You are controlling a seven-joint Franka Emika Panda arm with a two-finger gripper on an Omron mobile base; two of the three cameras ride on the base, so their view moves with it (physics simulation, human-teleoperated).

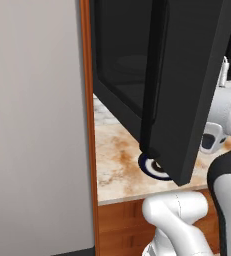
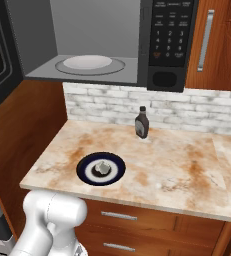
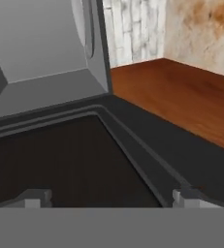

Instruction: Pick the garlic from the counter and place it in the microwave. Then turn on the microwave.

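Microwave (image 2: 112,45) upper centre with door (image 1: 187,85) swung open, garlic (image 2: 103,167) on plate (image 2: 87,172) lower left near counter (image 2: 177,165) edge, bottle (image 2: 142,122) near wall, gripper (image 3: 113,197) spread wide, empty, close to the door.

The garlic (image 2: 103,166), a small whitish-grey bulb, sat on the worktop (image 2: 177,165) near its front left edge. Above it the black microwave (image 2: 169,45) hung with its door (image 1: 187,85) swung wide open, grey cavity exposed.
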